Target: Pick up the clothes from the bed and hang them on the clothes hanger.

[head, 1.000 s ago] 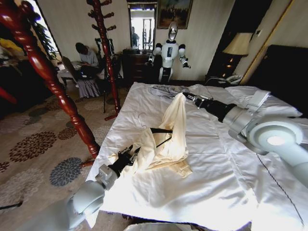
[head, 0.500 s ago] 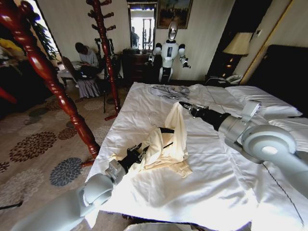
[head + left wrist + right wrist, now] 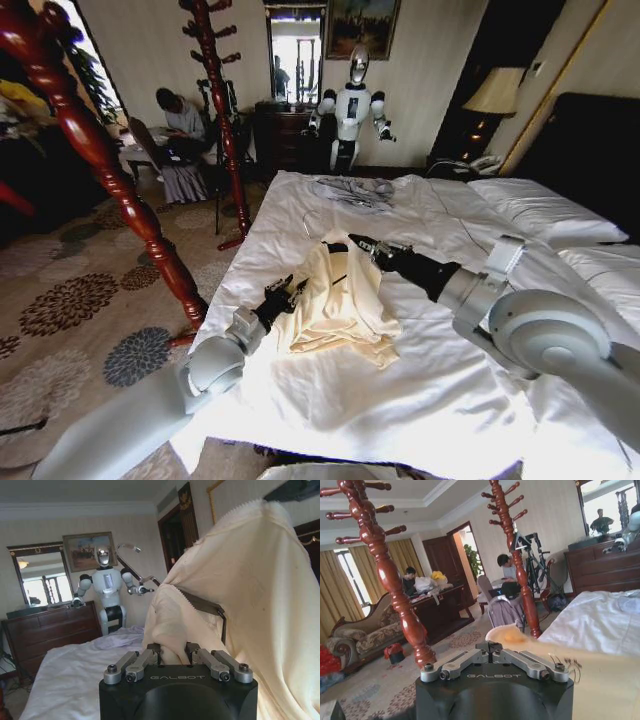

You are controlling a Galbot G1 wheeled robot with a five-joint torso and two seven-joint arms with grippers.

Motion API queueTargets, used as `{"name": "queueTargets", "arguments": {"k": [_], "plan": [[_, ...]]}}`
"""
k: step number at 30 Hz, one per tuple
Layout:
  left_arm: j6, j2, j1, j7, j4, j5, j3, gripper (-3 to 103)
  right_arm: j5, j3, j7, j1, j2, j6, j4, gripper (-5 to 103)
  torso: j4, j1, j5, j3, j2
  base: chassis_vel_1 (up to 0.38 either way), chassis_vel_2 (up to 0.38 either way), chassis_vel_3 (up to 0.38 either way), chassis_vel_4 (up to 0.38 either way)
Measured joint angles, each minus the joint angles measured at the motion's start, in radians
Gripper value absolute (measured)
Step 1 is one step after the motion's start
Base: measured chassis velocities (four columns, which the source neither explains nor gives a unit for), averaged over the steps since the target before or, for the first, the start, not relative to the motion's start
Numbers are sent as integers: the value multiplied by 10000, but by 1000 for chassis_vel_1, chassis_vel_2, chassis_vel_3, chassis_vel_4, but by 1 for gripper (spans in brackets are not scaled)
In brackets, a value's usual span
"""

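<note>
The left hand (image 3: pixel 287 296) is clenched on a fold at one edge of the cream shirt (image 3: pixel 340 305), and the left wrist view shows its fingers (image 3: pixel 150 656) pinching the bunched cloth. The right hand (image 3: pixel 362 243) reaches in at the shirt's far, upper end by the collar; whether it is released or grasping I cannot tell. The shirt lies low on the bed (image 3: pixel 450 380), draped between the 2 hands, with the black hanger (image 3: pixel 335 247) partly inside it: its bar (image 3: pixel 200 605) pokes from the neck opening and its silver hook (image 3: pixel 312 225) sticks out just past the shirt's upper end, to the left of the right hand.

The main risk, as I judge it, is the thin fabric sliding off the hanger's shoulder, since only 1 end of the bar seems seated under the cloth. A pull by the left hand away from the right could drag the collar off. A small pinch of soft cloth may also slip free.

A grey garment (image 3: pixel 352 190) lies farther up the bed, beyond the right hand, well apart from the shirt. 2 red-brown wooden coat stands rise beside the bed, 1 (image 3: pixel 100 160) close to the left arm; a wide outward swing of that arm could strike it. Nothing lies between the hands and the shirt.
</note>
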State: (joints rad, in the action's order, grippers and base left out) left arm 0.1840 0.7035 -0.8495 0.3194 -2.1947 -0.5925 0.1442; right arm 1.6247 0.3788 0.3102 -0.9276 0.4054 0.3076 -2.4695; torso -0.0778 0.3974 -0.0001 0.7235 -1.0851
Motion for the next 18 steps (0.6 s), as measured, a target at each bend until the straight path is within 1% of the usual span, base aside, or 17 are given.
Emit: {"name": "queueTargets", "arguments": {"k": [1,2,5,9,11,12,13,14,15,16,17,18], "plan": [[0,0,0,0,0,0,0,24,0,0,0,0,0,0,0,0,0,0,0,0,0,0,0,0,0],[2,-85,-72,16,-82,-78,-290,24,-87,-98,-35,-73,65,37,-48,0,0,0,1,0,0,0,0,0,0],[1,-212,-94,87,-233,-272,-723,24,-386,-255,-215,-379,161,116,-241,0,0,-1,-1,0,0,0,0,0,0],[2,-275,-37,125,-342,-341,-884,24,-627,-266,-367,-662,203,212,-302,0,-3,0,1,-1,0,0,0,0,0],[2,-306,-34,160,-424,-387,-965,24,-802,-271,-429,-775,243,233,-302,-2,-3,0,1,0,0,0,0,0,0],[2,-329,-40,208,-497,-435,-1034,24,-901,-275,-460,-829,298,233,-288,8,-3,0,1,-1,0,0,0,0,0],[2,-329,-40,208,-497,-435,-1034,24,-901,-275,-460,-829,298,233,-288,8,-3,0,1,-1,0,0,0,0,0],[2,-332,-58,242,-527,-446,-1069,24,-1001,-282,-482,-844,338,233,-233,14,-2,0,0,-1,0,0,0,0,0],[1,-323,-82,275,-547,-447,-1098,24,-1177,-294,-538,-860,376,232,-142,14,-1,-1,0,-1,0,0,0,0,0],[2,-317,-92,285,-551,-447,-1108,24,-1260,-299,-567,-865,390,229,-97,19,0,-1,0,-1,-1,0,0,0,0],[2,-317,-92,285,-551,-447,-1108,24,-1260,-299,-567,-865,390,229,-97,19,0,-1,0,-1,-1,0,0,0,0],[8,-257,-158,321,-570,-432,-1160,24,-1660,-326,-725,-902,452,177,84,25,-1,0,0,-1,0,0,0,0,0]]}}
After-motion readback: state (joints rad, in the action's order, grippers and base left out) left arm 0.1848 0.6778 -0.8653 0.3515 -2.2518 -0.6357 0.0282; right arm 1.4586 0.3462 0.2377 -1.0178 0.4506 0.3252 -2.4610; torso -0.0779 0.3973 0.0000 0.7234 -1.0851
